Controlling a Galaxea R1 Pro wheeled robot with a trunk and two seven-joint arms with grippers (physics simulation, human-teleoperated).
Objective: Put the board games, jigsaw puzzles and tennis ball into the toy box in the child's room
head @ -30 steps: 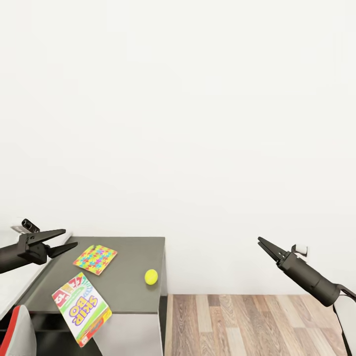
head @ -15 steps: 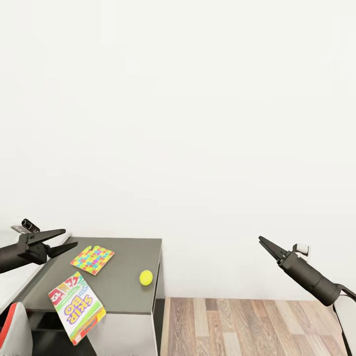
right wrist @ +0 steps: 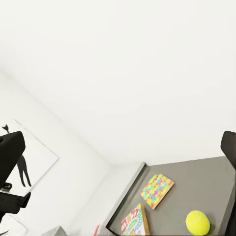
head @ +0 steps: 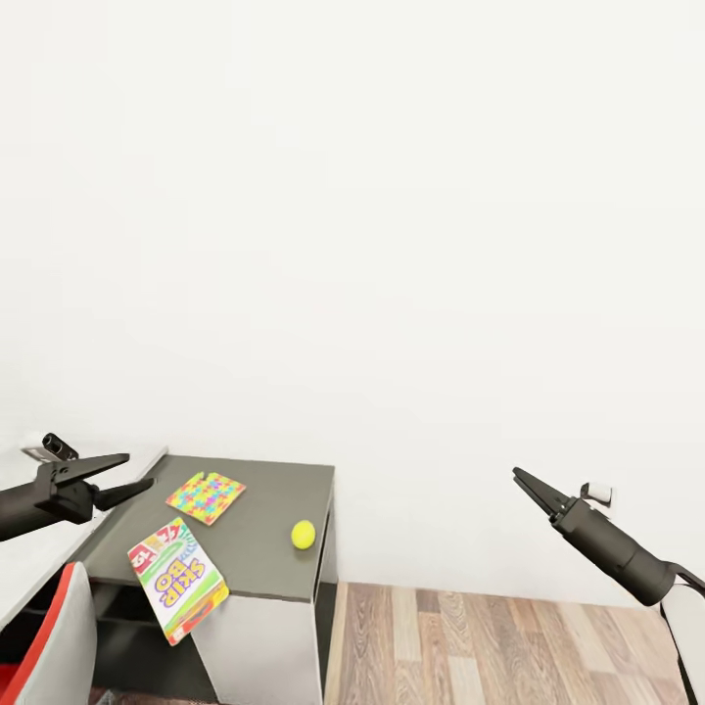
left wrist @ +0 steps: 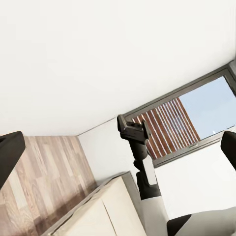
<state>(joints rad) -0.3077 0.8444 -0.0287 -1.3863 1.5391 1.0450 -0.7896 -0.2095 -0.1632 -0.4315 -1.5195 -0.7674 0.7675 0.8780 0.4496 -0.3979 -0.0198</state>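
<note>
On the dark grey section of the table [head: 264, 490] lie a multicolour jigsaw puzzle [head: 206, 496] and the yellow-green tennis ball [head: 304, 534]. The SKIP-BO board game [head: 177, 580] lies tilted, overhanging the front edge. My left gripper [head: 140, 470] hangs open above the table's left end, apart from the puzzle. My right gripper [head: 519, 477] is open in mid-air far to the right, over the floor. The right wrist view looks across at the puzzle [right wrist: 157, 190], the ball [right wrist: 197, 222] and the SKIP-BO box [right wrist: 135, 221]. The toy box is out of view.
A red and white chair [head: 59, 636] stands at the lower left by the table's pale top [head: 24, 568]. Wood-plank floor [head: 490, 646] spreads right of the cabinet below a bare white wall. A black silhouette poster [right wrist: 22, 167] hangs on the side wall. A slatted window [left wrist: 172, 125] shows in the left wrist view.
The whole head picture has shifted, with the table now higher and further right, so the camera moved. Both grippers hold the same pose and the toys lie as before.
</note>
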